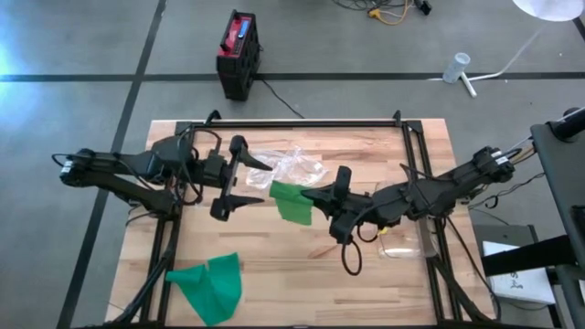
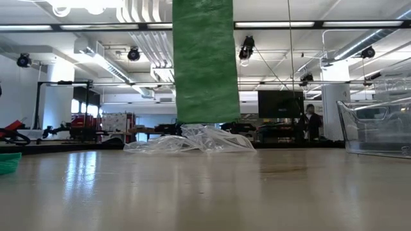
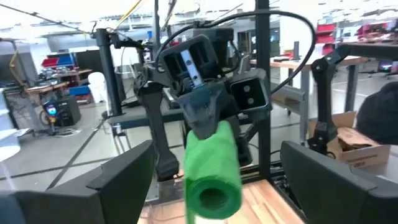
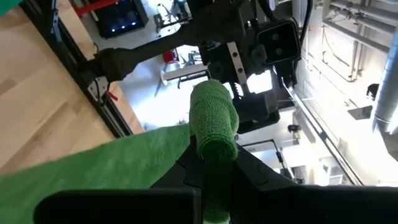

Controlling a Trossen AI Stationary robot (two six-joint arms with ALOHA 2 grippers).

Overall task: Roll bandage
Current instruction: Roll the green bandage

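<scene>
One bandage (image 1: 291, 202) in right gripper (image 1: 309, 195)

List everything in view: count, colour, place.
bandage: 1, green, mid-table, rolled end pinched by the right gripper, loose tail hanging above the table
second bandage: 1, green, crumpled at the table's near left corner
plastic wrapper: 1, clear, on the table behind the held bandage
clear container: 1, transparent, table's right side under the right arm
battery pack: 1, red and black, on the floor beyond the table
left gripper: 1, dark, open, just left of the held bandage
right gripper: 1, dark, shut on the bandage
</scene>
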